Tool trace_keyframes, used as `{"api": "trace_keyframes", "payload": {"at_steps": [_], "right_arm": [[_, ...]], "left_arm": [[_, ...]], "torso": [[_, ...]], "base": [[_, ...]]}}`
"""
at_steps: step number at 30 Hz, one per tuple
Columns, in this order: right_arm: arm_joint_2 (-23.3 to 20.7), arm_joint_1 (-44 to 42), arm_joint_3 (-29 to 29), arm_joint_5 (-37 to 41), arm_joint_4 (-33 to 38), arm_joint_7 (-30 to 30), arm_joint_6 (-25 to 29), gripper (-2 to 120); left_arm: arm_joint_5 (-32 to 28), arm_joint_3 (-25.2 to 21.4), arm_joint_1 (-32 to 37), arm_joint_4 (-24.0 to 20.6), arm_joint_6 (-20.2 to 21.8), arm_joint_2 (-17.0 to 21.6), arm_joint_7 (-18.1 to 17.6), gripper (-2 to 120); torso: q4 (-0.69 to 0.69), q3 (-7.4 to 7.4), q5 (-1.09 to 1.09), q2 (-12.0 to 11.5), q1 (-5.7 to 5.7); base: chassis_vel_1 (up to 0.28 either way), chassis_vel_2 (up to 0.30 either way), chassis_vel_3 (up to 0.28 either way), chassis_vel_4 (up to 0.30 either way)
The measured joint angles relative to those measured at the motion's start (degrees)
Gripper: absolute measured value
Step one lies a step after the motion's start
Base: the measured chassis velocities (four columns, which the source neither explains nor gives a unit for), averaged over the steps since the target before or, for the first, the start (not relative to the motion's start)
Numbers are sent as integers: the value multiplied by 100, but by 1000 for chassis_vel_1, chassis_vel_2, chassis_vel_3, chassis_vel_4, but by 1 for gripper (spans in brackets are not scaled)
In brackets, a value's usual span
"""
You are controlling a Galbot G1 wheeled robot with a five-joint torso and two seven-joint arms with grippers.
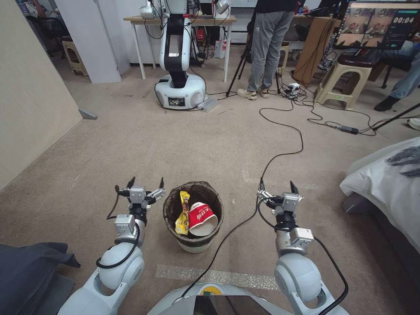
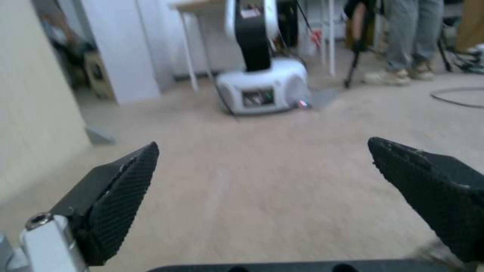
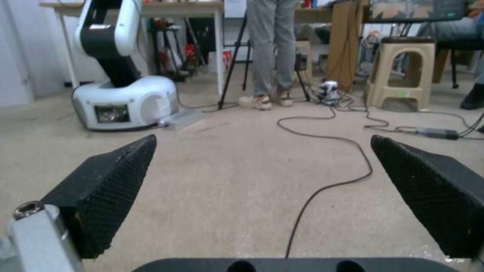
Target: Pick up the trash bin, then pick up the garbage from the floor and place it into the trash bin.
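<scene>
Head view: the left gripper (image 1: 145,183), jaws spread and holding nothing, hangs just left of the bin (image 1: 194,215); the right gripper (image 1: 277,187), equally spread, sits farther right. The bin stands upright on the carpet (image 1: 175,144), cup (image 1: 202,218) and wrapper (image 1: 183,213) inside.

The bin (image 1: 194,243) is small, round and white, lined with a dark bag folded over its rim. It is stood upright on the floor. A red-and-white cup (image 1: 202,218) and a yellow wrapper (image 1: 183,214) are held inside it.
</scene>
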Motion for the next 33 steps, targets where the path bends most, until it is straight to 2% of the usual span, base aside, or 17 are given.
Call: {"api": "trace_keyframes", "payload": {"at_steps": [3,4,7,10,33], "right_arm": [[88,31,207,-26,3,-32,55,100],[88,31,207,-26,3,-32,55,100],[195,57,306,-94,-65,-98,197,100],[248,45,336,-165,-103,-123,292,100],[268,7,368,-223,-98,-148,304,100]], "left_arm": [[976,-307,253,263,-801,-237,-10,100],[976,-307,253,263,-801,-237,-10,100],[1531,-319,435,540,-1400,-425,-62,100],[1740,-273,471,665,-1576,-558,-91,100],[1714,-241,458,670,-1523,-606,-160,100]], "torso": [[2,0,0,0,-1],[2,0,0,0,-1],[2,0,0,0,-1],[1,0,0,0,-1],[1,0,0,1,-1]], "base": [[0,0,0,0],[0,0,0,0],[0,0,0,0],[0,0,0,0],[0,0,0,0]]}}
